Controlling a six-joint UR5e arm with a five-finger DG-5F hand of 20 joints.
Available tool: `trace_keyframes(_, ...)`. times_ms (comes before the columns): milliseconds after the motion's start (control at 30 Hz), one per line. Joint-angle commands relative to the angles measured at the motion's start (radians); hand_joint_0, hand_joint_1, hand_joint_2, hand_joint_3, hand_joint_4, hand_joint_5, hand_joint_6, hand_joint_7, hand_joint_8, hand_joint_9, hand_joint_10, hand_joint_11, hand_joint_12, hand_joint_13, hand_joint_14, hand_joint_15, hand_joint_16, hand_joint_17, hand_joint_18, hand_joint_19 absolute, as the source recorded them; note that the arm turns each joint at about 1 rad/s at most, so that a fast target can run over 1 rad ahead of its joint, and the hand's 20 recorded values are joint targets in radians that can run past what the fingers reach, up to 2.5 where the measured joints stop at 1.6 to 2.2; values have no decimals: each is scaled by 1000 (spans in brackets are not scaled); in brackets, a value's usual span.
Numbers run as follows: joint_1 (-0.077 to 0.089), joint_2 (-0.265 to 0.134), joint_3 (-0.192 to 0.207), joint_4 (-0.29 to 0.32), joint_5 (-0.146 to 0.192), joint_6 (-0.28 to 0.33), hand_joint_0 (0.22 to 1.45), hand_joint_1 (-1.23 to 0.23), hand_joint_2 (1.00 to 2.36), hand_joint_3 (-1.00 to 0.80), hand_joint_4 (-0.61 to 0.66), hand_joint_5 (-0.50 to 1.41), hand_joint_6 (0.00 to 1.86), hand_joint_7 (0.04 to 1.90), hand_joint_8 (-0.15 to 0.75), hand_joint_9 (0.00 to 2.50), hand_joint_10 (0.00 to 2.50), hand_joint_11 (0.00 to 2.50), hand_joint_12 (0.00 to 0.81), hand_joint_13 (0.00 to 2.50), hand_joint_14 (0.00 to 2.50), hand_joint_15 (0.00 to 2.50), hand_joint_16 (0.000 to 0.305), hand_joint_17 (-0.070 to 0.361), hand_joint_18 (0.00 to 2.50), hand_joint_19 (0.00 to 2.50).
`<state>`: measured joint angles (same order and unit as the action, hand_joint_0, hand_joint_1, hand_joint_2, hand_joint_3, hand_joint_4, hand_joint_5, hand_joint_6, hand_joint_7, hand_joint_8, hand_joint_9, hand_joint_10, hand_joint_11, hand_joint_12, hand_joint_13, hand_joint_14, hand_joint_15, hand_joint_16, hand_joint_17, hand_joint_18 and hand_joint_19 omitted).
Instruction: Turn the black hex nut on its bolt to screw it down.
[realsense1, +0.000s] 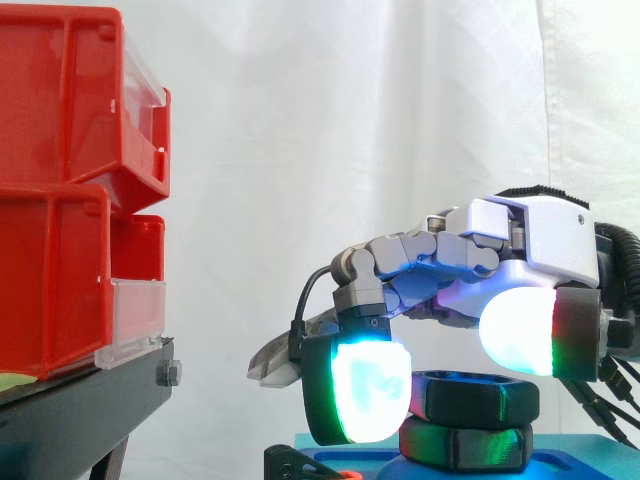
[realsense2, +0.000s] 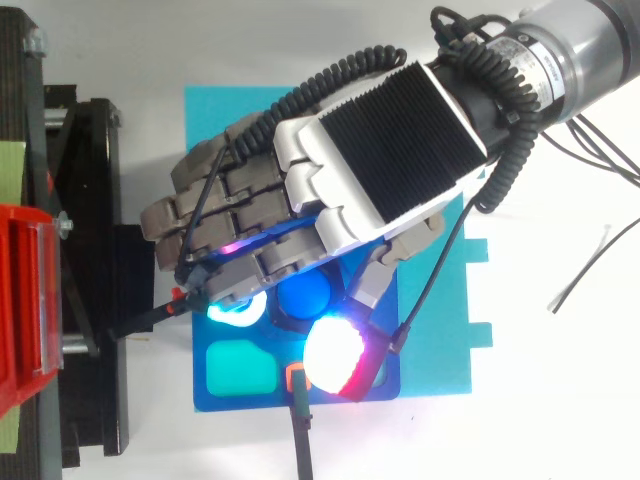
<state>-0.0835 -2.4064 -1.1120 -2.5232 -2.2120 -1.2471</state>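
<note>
So the hand (realsense1: 540, 240) comes in from the right and hangs low over the blue base plate (realsense2: 250, 400), knuckles up, fingers curled down. The black hex nut (realsense1: 475, 395) is right under it, lying flat, with a second black hex piece (realsense1: 465, 445) directly below, and the two look stacked and touching. One glowing cyan-white fingertip pad (realsense1: 365, 390) is pressed against the nut's left end, and a bright white pad (realsense1: 515, 335) sits at the top of its right end. I wouldn't call that a clamp on the nut from two sides (the right-hand contact is hard to make out from the side, honestly).

From above, the back of the hand (realsense2: 380, 140) covers most of the plate, and a round blue cap (realsense2: 303, 297) peeks out between the lit pads. The plate rests on a cyan sheet (realsense2: 440, 340). The red bins (realsense1: 60, 200) are stacked on the black stand (realsense1: 80, 410) on the left, well apart from the nut, with the white curtain (realsense1: 350, 120) behind.
</note>
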Motion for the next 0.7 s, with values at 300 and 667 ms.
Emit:
trace_keyframes(300, -10, 0, 0, 4, -12, 0, 497, -290, 1000, -500, 156, -31, 504, 1388, 258, 580, 8, 179, 358, 536, 5, 116, 60, 134, 480, 475)
trace_keyframes(667, -30, 0, 1, 23, -43, 0, 496, -288, 1000, -500, 150, -32, 504, 1386, 259, 581, 8, 184, 356, 535, 5, 116, 60, 135, 483, 475)
